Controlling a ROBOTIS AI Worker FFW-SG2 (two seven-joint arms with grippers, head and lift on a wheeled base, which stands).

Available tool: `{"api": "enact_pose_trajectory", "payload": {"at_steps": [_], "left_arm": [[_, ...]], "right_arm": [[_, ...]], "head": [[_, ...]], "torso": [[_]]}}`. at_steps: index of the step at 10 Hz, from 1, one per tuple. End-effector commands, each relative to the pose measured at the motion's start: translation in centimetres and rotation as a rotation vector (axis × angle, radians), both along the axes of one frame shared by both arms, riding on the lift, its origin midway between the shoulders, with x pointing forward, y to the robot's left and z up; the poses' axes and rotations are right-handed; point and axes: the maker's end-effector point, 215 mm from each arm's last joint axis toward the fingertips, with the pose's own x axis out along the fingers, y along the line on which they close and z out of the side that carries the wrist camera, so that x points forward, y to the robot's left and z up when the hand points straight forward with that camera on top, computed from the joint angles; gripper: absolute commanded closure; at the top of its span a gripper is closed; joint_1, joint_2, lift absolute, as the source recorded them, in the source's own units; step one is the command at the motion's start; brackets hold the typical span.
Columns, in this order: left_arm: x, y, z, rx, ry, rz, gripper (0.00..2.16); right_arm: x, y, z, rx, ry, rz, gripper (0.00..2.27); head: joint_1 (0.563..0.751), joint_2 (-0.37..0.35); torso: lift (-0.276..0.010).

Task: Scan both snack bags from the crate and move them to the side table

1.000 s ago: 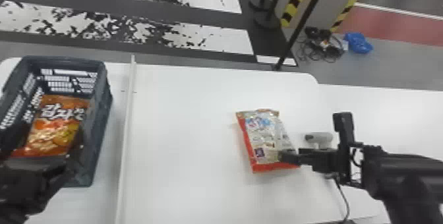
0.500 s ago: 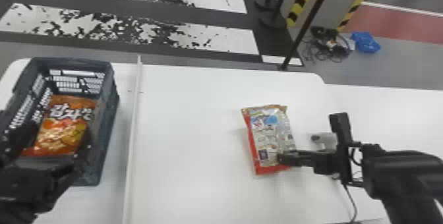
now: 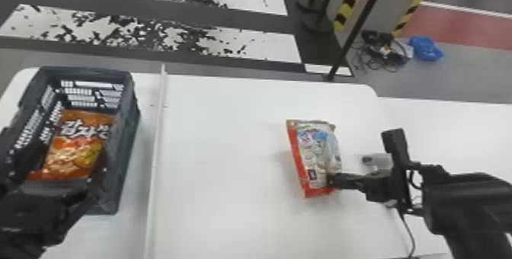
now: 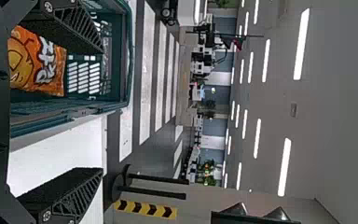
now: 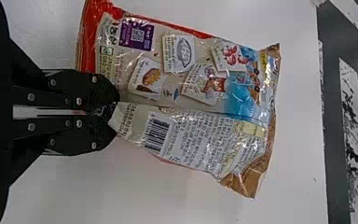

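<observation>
In the head view, the orange snack bag lies in the crate at nine o'clock, left gripper at eight, right gripper at four; left wrist view: its fingers spread; right wrist view: fingers pinch the red-edged snack bag.

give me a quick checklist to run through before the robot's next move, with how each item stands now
1. Right gripper shut on the red, cream and blue plastic snack bag: ok.
2. That bag's black-and-white barcode uncovered by the fingers: ok.
3. That bag already scanned: cannot tell.
4. That bag lifted clear of the smooth white table: cannot tell.
5. Orange plastic snack bag out of the dark blue-green plastic crate: not ok, it lies inside.
6. Left gripper open and free: ok, its fingers stand apart with nothing held.
</observation>
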Motion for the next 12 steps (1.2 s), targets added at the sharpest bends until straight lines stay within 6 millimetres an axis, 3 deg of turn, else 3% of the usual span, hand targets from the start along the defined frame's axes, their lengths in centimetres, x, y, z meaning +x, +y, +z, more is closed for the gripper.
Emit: {"api": "enact_pose_trajectory", "payload": {"at_steps": [1,3,5,9,12], "left_arm": [[0.0,0.1,0.0,0.0,0.0,0.001,0.1],[0.0,0.1,0.1,0.0,-0.001,0.001,0.1],[0.0,0.0,0.2,0.002,-0.003,0.001,0.1],[-0.1,-0.1,0.4,0.002,-0.006,-0.002,0.1],[-0.2,-0.1,0.4,0.002,-0.003,-0.003,0.1]], "right_arm": [[0.0,-0.3,1.0,-0.001,-0.029,-0.006,2.26],[0.3,-1.8,3.6,0.012,-0.097,-0.059,2.25],[1.3,-5.3,7.4,-0.028,-0.189,-0.141,2.26],[2.3,-16.9,11.5,-0.122,-0.285,-0.393,2.26],[0.2,-25.1,10.9,-0.237,-0.269,-0.547,2.25]], "head": [[0.695,-0.214],[0.695,-0.218],[0.695,-0.244],[0.695,-0.35],[0.695,-0.35]], "torso": [[-0.075],[-0.075],[-0.075],[-0.075],[-0.075]]}}
